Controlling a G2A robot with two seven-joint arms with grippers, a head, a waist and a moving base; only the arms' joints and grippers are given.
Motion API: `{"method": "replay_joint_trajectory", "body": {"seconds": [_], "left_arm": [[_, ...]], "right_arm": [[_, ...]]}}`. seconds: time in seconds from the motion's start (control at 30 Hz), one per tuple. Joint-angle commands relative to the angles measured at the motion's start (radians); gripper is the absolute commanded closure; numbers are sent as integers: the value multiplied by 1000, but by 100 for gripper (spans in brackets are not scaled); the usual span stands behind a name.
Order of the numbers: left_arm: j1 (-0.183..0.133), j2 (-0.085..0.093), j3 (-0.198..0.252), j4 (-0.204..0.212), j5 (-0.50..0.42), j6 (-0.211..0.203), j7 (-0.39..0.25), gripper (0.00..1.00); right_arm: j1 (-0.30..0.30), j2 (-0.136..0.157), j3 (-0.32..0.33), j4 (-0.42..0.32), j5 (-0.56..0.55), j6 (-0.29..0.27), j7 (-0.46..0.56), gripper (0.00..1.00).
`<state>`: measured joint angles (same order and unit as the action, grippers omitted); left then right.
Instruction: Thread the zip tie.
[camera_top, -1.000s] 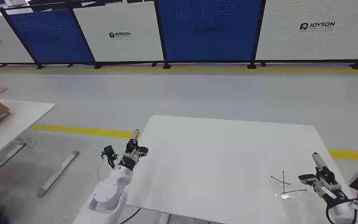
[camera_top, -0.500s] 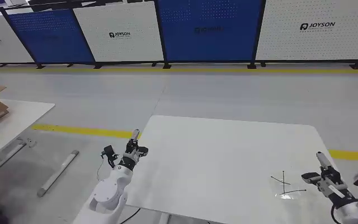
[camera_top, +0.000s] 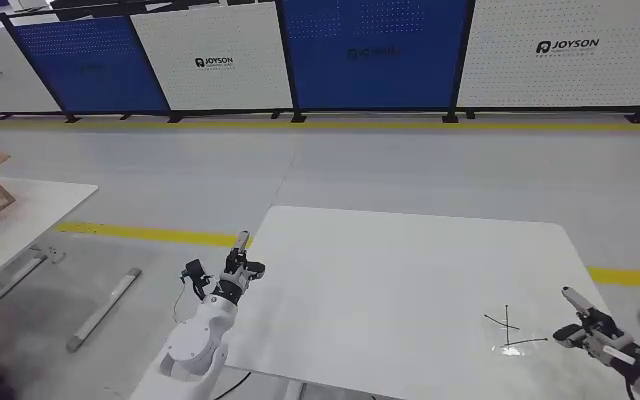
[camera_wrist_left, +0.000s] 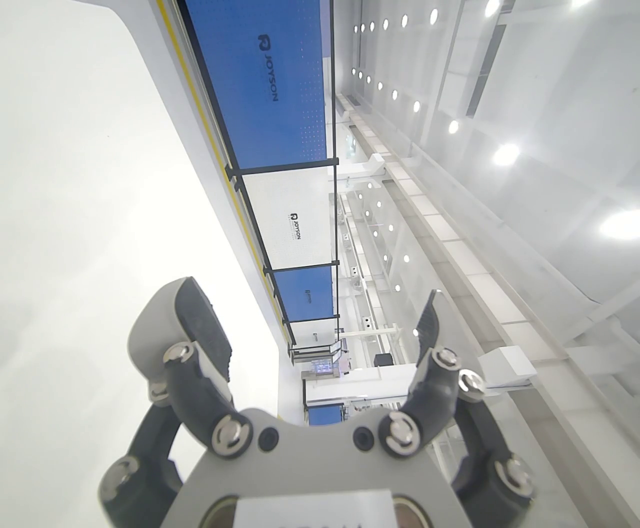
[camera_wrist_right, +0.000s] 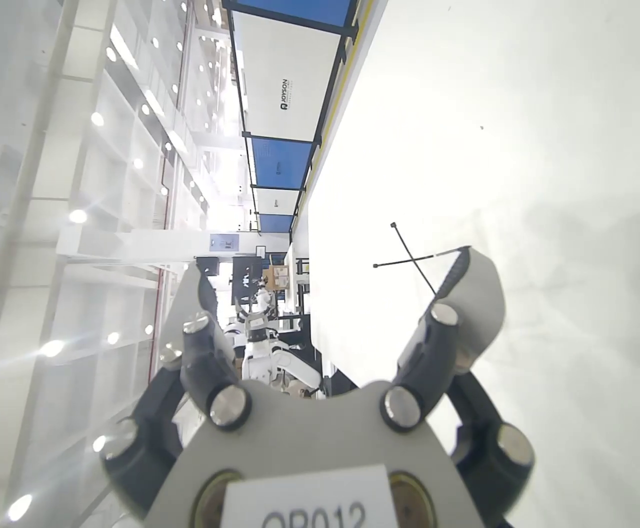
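The white table (camera_top: 400, 280) is plain and matte. The right pincer (camera_top: 564, 314) hangs spread at its near corner, with nothing between its fingers. Black zip ties (camera_top: 507, 322) lie flat just beside it on its inner side, towards the other arm, two of them crossed. In the right wrist view one end of the ties (camera_wrist_right: 411, 260) runs behind a fingertip of the right pincer (camera_wrist_right: 330, 265).

The left pincer (camera_top: 248, 255) sits well apart at the opposite table edge, also spread wide (camera_wrist_left: 310, 295) and holding nothing.

Ahead of both lies grey floor (camera_top: 300, 160), then a row of blue and white pegboard panels (camera_top: 375, 50). A yellow line (camera_top: 150, 234) crosses the floor. Outward of the left pincer there is a second white table (camera_top: 40, 205) and a pale bar (camera_top: 103, 308) lying on the floor.
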<state>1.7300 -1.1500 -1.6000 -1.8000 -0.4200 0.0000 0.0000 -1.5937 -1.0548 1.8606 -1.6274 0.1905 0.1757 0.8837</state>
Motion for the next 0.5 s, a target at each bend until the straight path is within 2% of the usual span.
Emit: {"method": "replay_joint_trajectory", "body": {"seconds": [0.0,0.3,0.4,0.47], "left_arm": [[0,0,0,0,0,0,0,0],[0,0,0,0,0,0,0,0],[0,0,0,0,0,0,0,0],[0,0,0,0,0,0,0,0]], "right_arm": [[0,0,0,0,0,0,0,0],[-2,0,-2,1,-8,-6,2,0],[-2,7,17,50,5,-64,60,0],[3,10,16,77,-24,-89,57,0]]}}
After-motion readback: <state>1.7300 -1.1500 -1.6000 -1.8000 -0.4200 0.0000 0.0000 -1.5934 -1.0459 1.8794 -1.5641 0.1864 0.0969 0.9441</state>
